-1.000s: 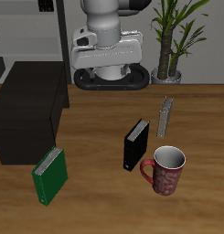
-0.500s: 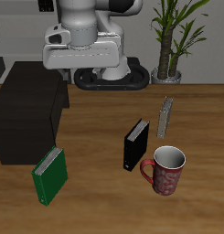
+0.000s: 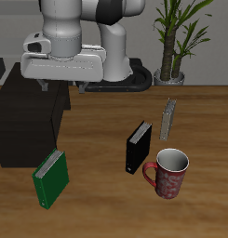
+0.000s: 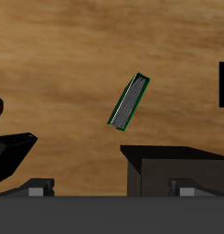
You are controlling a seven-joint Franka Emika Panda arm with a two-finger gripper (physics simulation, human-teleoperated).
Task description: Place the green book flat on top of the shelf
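Tool (image 3: pixel 62 86) hangs above the counter (image 3: pixel 106 130), fingers spread wide, holding nothing. Green book (image 3: pixel 49 178) stands upright on the counter near its front edge, just before the shelf (image 3: pixel 28 119).

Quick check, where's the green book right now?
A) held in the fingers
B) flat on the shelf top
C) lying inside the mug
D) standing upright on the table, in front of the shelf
D: the green book stands upright on the table, just in front of the shelf, untouched.
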